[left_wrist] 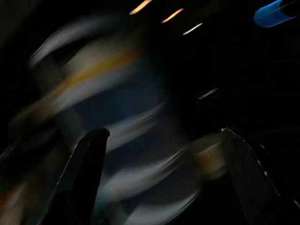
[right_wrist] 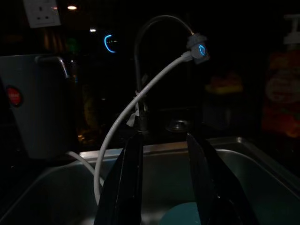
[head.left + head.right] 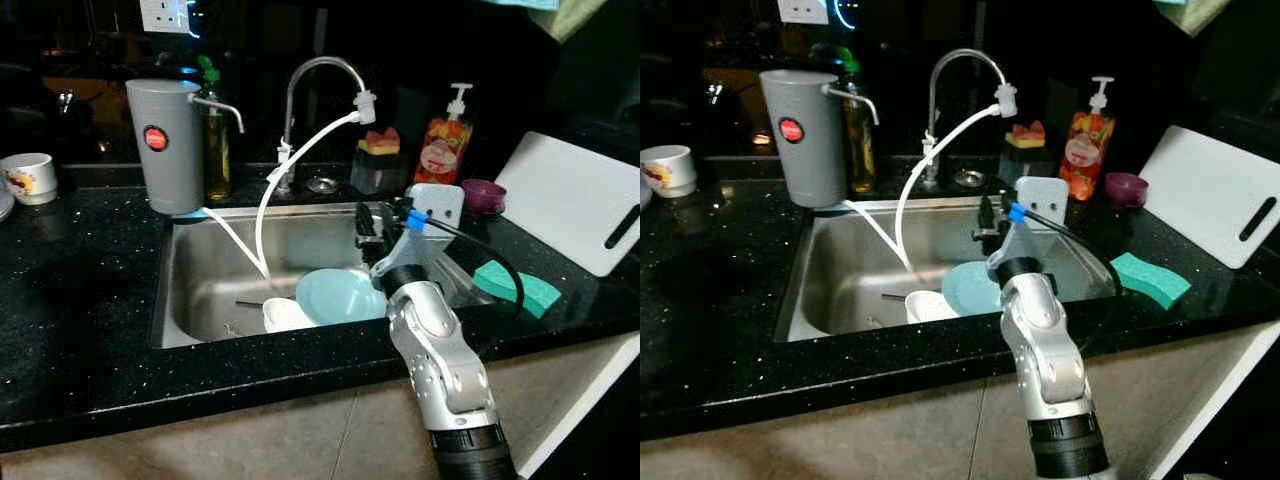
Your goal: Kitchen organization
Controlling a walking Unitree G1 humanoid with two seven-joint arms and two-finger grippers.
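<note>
A steel sink (image 3: 195, 270) is set in a black speckled counter. In it lie a light blue plate (image 3: 338, 296) and a white bowl (image 3: 285, 315), with a utensil beside them. My right arm reaches over the sink's right side. Its right gripper (image 3: 366, 226) hangs above the blue plate, pointing at the faucet (image 2: 154, 28), open with nothing between its fingers (image 2: 127, 187). In the blurred left wrist view my left gripper (image 1: 164, 133) is open, its fingers (image 1: 86, 173) wide apart against dark smeared shapes.
A white hose (image 3: 290, 160) runs from the faucet into the sink. A grey canister (image 3: 165, 145) and an oil bottle (image 3: 215, 140) stand back left, a cup (image 3: 28, 177) far left. A soap dispenser (image 3: 445, 140), purple bowl (image 3: 483, 195), white cutting board (image 3: 575, 200) and green sponge (image 3: 520, 285) lie right.
</note>
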